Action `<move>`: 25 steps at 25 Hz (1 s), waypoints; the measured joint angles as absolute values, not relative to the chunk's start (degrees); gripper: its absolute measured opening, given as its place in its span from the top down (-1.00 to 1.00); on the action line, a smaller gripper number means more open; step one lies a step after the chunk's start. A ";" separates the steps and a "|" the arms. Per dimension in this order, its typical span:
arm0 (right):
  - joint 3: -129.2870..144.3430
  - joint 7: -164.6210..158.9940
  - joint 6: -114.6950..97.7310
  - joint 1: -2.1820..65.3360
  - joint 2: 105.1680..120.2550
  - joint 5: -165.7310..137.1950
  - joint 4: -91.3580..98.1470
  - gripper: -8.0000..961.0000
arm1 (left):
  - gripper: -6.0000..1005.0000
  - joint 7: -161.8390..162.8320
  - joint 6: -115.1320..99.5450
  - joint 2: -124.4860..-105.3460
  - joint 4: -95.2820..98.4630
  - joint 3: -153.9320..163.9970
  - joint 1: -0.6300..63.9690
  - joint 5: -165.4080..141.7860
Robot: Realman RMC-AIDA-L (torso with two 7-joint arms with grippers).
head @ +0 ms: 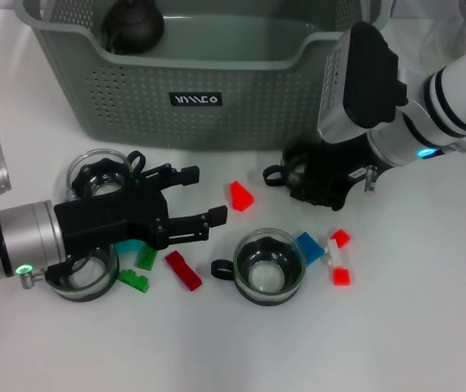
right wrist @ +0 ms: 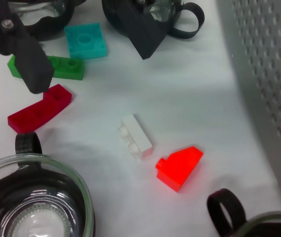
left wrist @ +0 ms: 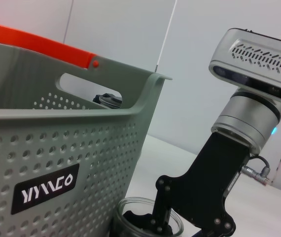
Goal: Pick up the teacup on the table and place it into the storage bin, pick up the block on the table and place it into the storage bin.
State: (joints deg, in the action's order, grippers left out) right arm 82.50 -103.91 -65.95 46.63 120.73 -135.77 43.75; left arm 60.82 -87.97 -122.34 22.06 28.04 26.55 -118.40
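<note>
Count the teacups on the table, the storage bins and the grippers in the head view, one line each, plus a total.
Teacups on the table: 4
Storage bin: 1
Grippers: 2, the left gripper and the right gripper
Total: 7

1. Bright, even light overhead; the white table (head: 429, 343) nearly washes out.
2. Soft shadows lie just beside the bin (head: 208, 90) and under the arms.
3. Glass cup (right wrist: 32, 202) near the right wrist camera blurs slightly.
</note>
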 joint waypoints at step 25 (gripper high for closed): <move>78.79 -108.27 -77.89 41.38 120.31 -132.93 56.05 0.82 | -0.72 60.96 -88.75 -121.98 22.07 28.23 25.92 -118.65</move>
